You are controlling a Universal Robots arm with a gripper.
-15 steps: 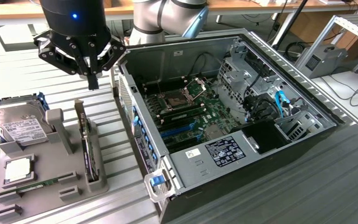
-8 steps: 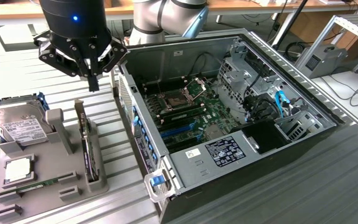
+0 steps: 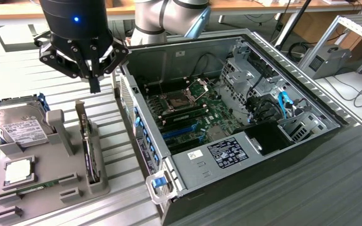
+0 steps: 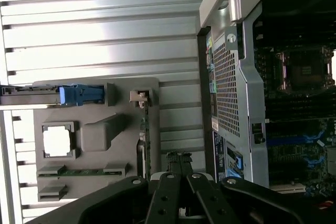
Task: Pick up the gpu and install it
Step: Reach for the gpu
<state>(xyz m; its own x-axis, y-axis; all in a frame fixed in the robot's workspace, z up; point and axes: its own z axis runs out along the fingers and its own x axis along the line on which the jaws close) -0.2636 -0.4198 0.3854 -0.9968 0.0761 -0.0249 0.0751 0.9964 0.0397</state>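
Observation:
The gpu (image 3: 90, 151) stands on edge in a slot of the grey holder tray (image 3: 49, 200), dark and thin, with its metal bracket end toward the back. In the wrist view the gpu (image 4: 145, 137) runs as a narrow green-edged strip to the left of the fingertips. My gripper (image 3: 94, 87) hangs over the gap between the tray and the case, beside the card and well clear of it. Its fingers are shut with nothing between them; in the wrist view the gripper (image 4: 178, 162) points down at the table between the tray (image 4: 121, 129) and the case.
On the tray lie a silver hard drive (image 3: 20, 128) in blue rails, a CPU (image 3: 19, 170) and a RAM stick (image 3: 37, 188). The open computer case (image 3: 168, 162) with its motherboard (image 3: 193, 115) stands at the exterior view's right of the tray. A slatted metal table (image 3: 307, 188) carries everything.

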